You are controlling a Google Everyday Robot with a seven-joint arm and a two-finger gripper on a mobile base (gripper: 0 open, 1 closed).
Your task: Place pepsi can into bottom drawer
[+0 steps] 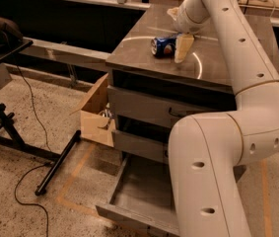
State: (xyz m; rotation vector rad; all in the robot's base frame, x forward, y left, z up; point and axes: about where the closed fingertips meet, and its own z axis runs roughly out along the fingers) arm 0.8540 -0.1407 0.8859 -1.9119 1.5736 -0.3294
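The pepsi can [162, 46], blue with silver ends, lies on its side on the grey cabinet top [213, 63]. My gripper [181, 50] hangs from the white arm at the can's right end, a little above the cabinet top and close against the can. The bottom drawer [138, 194] is pulled out near the floor, with a bare flat grey floor. My arm's lower link [208, 172] hides its right part.
The two upper drawers [141, 106] with dark handles are pushed in. An open cardboard box [97, 116] stands on the floor left of the cabinet. A black stand [11, 127] and a loose cable [25, 191] are at the left. A dark counter runs behind.
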